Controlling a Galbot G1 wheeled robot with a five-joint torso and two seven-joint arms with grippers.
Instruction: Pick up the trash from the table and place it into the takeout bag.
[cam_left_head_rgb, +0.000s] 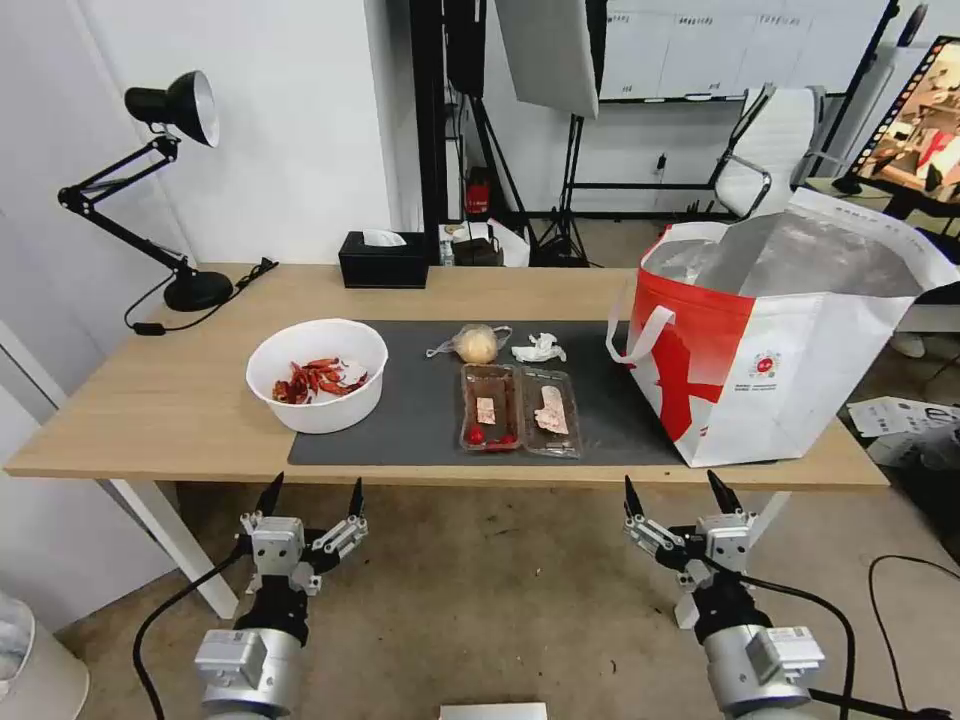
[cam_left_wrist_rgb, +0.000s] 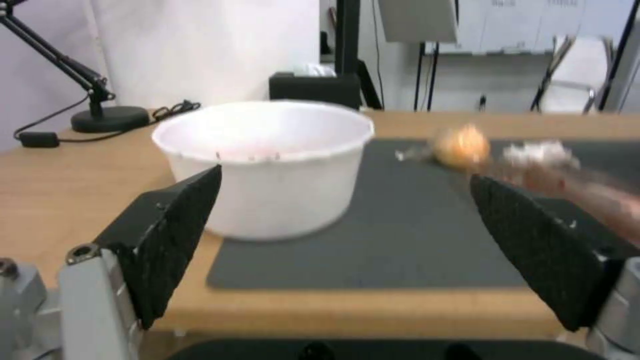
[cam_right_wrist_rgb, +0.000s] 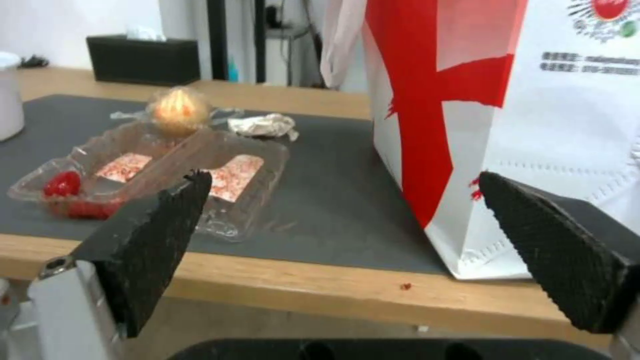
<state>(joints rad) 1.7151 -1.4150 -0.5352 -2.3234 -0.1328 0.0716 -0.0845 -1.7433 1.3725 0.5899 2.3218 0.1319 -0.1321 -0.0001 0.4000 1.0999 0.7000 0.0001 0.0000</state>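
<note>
On the table (cam_left_head_rgb: 150, 400), the dark mat (cam_left_head_rgb: 420, 400) carries the trash. A white bowl (cam_left_head_rgb: 317, 373) (cam_left_wrist_rgb: 267, 160) of red chili shells sits on its left corner. A clear hinged tray (cam_left_head_rgb: 518, 409) (cam_right_wrist_rgb: 160, 175) with red scraps lies mid-mat. Behind it lie a small clear bag with a yellowish lump (cam_left_head_rgb: 477, 343) (cam_right_wrist_rgb: 177, 111) and a crumpled white tissue (cam_left_head_rgb: 539, 349) (cam_right_wrist_rgb: 263, 125). The takeout bag (cam_left_head_rgb: 780, 340) (cam_right_wrist_rgb: 507, 115) stands open at the right end. My left gripper (cam_left_head_rgb: 311, 496) and right gripper (cam_left_head_rgb: 682, 493) are held level, open and empty, above table height in front of the table's front edge.
A black tissue box (cam_left_head_rgb: 383, 259) stands at the table's back edge. A black desk lamp (cam_left_head_rgb: 150, 180) with its cable occupies the back left corner. Tripods, a chair (cam_left_head_rgb: 775, 150) and a monitor stand behind the table. Papers lie on the floor at the right.
</note>
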